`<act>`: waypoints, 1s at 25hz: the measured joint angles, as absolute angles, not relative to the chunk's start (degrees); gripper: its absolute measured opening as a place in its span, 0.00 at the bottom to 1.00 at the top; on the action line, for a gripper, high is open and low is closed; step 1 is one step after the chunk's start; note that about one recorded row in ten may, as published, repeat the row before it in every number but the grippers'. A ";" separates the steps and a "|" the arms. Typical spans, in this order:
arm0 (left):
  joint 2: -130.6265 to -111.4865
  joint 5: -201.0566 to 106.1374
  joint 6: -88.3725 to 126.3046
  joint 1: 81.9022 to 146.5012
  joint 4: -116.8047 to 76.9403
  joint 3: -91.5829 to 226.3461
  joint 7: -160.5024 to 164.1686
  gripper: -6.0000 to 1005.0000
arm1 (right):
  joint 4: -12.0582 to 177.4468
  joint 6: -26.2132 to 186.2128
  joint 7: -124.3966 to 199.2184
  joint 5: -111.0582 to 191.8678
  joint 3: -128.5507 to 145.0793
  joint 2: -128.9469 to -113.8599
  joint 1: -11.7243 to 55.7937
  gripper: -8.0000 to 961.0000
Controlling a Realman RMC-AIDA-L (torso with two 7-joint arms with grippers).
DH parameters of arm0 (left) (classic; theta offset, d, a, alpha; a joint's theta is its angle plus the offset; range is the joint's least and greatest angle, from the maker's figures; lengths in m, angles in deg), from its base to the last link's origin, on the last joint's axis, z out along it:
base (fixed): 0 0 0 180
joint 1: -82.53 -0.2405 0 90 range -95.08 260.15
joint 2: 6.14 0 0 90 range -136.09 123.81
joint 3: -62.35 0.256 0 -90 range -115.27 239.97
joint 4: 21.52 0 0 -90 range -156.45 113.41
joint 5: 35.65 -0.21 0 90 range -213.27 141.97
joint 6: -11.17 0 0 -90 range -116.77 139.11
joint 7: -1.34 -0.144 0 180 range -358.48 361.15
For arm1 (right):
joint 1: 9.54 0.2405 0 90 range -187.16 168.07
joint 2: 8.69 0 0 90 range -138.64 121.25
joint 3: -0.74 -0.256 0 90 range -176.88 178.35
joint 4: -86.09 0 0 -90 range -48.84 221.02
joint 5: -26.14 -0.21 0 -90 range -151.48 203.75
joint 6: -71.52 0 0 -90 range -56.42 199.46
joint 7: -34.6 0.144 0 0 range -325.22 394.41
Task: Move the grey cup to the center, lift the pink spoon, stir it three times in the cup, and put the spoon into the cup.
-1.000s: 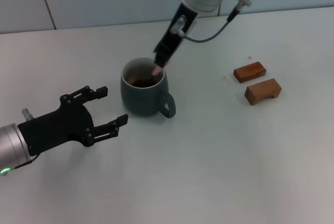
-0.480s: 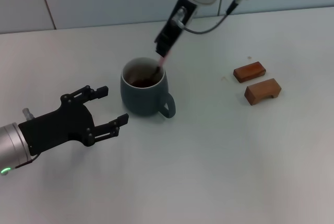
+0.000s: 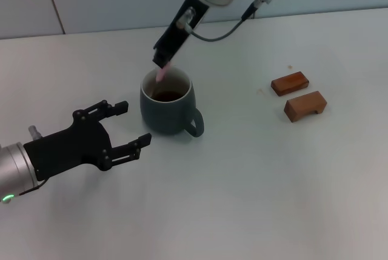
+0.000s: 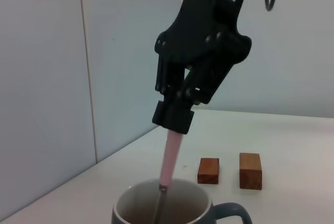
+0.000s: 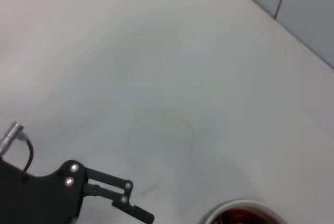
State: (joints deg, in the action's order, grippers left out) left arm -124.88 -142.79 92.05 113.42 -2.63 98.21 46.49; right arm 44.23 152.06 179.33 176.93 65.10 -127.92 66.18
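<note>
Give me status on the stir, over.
Right hand shut on pink spoon, tip in grey cup. Left hand open, beside cup. Wooden blocks well clear.

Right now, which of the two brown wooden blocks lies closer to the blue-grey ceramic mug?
The flatter reddish-brown wooden block, the one farther from the robot. The arched lighter-brown wooden block sits beside it, nearer the robot and slightly farther from the blue-grey ceramic mug.

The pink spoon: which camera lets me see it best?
The left wrist view. There the pink spoon hangs from the right pincer, its metal neck dipping into the grey cup. The head view shows only a short pink stub at the cup's far rim. The right wrist view shows no spoon, only the cup's rim.
</note>
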 joint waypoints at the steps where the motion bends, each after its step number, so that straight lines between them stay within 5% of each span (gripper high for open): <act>1: -124.88 -142.79 92.07 113.42 -2.63 98.23 46.49 0.81 | 44.23 152.06 179.33 176.93 65.10 -127.92 66.18 0.21; 7: -124.80 -142.78 92.05 113.40 -2.25 98.28 46.93 0.81 | 35.42 153.20 179.93 175.19 67.37 -128.33 59.15 0.21; 18: -124.73 -142.76 92.05 113.37 -2.18 98.30 47.35 0.81 | 1.23 146.69 168.18 148.11 75.64 -128.11 24.12 0.44; 20: -124.77 -142.60 91.96 113.08 -2.18 98.30 47.38 0.81 | -1.79 143.36 158.15 135.87 75.49 -128.07 13.38 0.52; 25: -124.73 -142.48 91.82 112.78 -2.19 98.30 47.60 0.81 | 2.43 141.95 143.91 124.20 74.52 -128.11 3.49 0.77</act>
State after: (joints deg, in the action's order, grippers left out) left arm -124.73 -142.48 91.82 112.78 -2.19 98.30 47.60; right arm 2.43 141.95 143.91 124.20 74.52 -128.11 3.49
